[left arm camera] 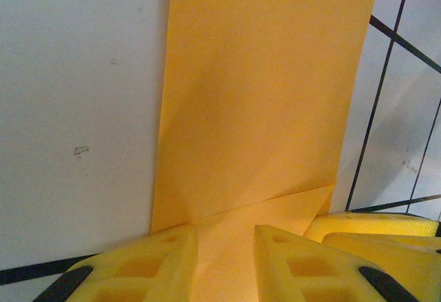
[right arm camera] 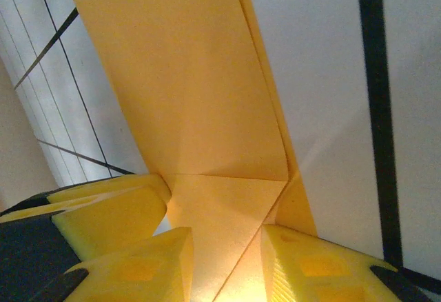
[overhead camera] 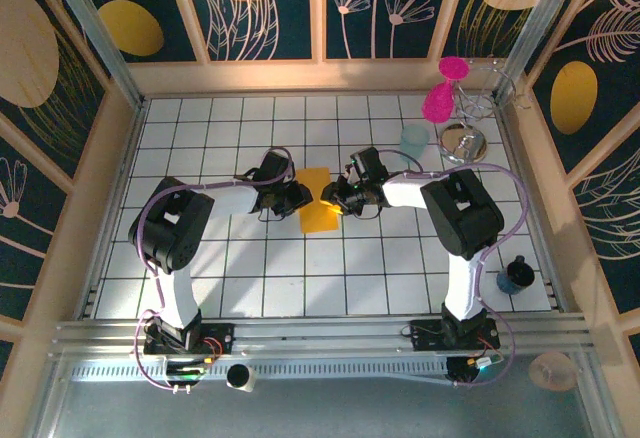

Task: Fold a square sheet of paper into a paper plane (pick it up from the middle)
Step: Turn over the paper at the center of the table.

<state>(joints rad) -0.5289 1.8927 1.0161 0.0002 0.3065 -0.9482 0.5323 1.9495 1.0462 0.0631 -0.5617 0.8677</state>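
- Top external view: I see the thin orange-yellow square sheet of paper (overhead camera: 318,203) lying flat near the middle of the white tiled tabletop (overhead camera: 250,268), well away from every edge, between my two arms.
- Left gripper (left arm camera: 226,240): jaws a little apart, straddling a triangular fold in the sheet, clamping nothing.
- Right gripper (right arm camera: 227,240): likewise slightly parted over a turned-in corner, nothing pinched.
- My read: the early folds are in, and the sheet now looks like a narrower rectangle. Nose sharpening and wing folds remain.
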